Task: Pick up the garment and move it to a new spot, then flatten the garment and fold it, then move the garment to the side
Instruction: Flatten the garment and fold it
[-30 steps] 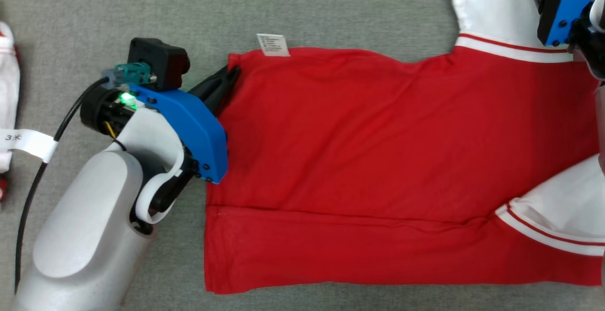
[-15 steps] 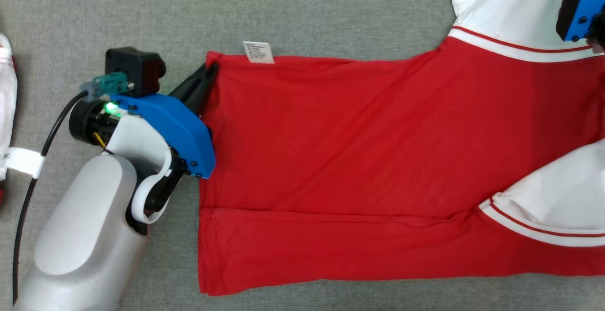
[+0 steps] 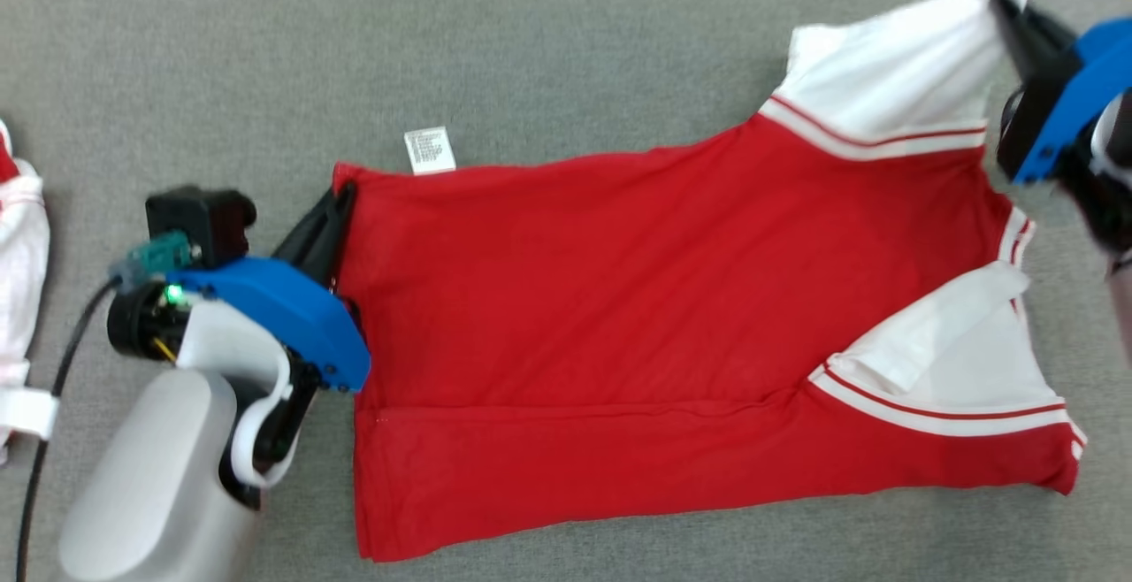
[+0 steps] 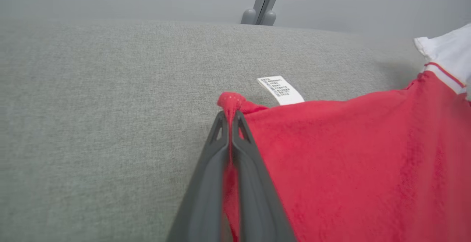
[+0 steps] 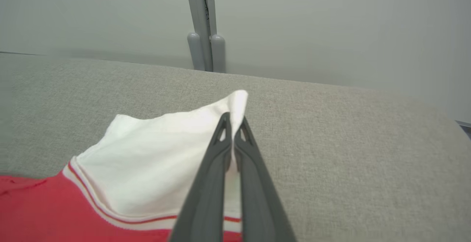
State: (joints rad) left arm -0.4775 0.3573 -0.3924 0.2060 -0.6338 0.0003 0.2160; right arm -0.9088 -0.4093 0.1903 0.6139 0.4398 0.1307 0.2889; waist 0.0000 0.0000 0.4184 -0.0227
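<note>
Grey fabric surface (image 3: 566, 34) bears a white-and-red cloth (image 3: 22, 237) at its far left edge. Next, the left tool (image 3: 340, 197) is clenched on the hem corner of the red garment (image 3: 619, 299), which lies spread across the middle, its white label (image 3: 430, 149) just beside that corner. At upper right, the right tool (image 3: 1004, 3) is clamped on the tip of the white sleeve (image 3: 884, 78).

Print on the label (image 3: 430, 149) is too small to read (the edge cuts a white cloth (image 3: 22, 246)).
</note>
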